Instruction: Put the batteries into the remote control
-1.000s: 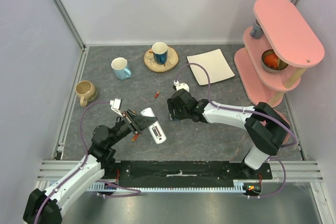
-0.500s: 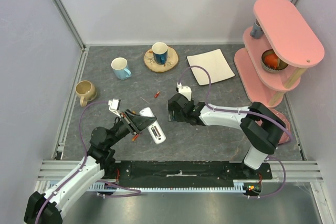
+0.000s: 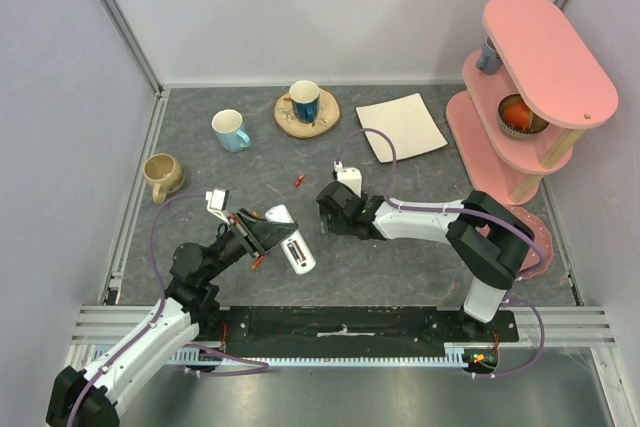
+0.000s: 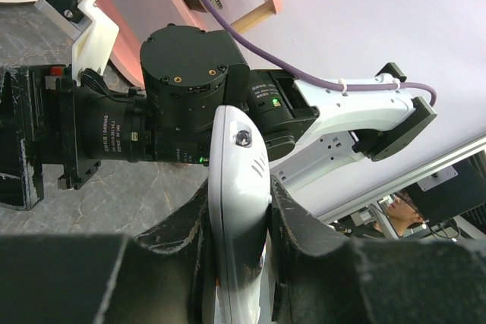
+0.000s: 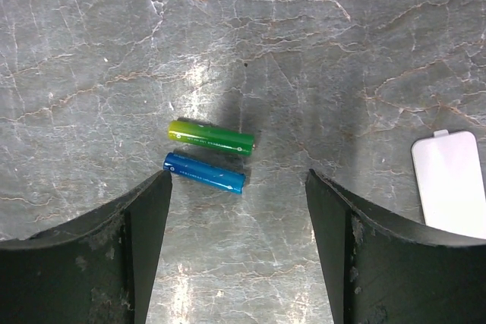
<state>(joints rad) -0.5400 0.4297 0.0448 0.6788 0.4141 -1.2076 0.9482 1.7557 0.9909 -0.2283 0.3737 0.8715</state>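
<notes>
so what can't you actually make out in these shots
Top view: the right jaws cover the green battery and blue battery; only the right wrist view shows them.
Left wrist view: the remote control sits edge-on in the left jaws, battery bay unseen; top view too small to tell if loaded.
Right wrist view: white piece cut off by the right edge.
Top view: red speck too small to identify.

1. I see a grey marbled tabletop [image 3: 420,247].
2. On it, a green-yellow cylindrical battery [image 5: 211,137] lies just beside a blue cylindrical battery [image 5: 205,173].
3. A flat white plastic lid [image 5: 449,184] lies apart from them.
4. Farther back stand a pale blue ceramic mug [image 3: 231,130], a beige ceramic mug [image 3: 162,176] and a square white plate [image 3: 401,127].
</notes>
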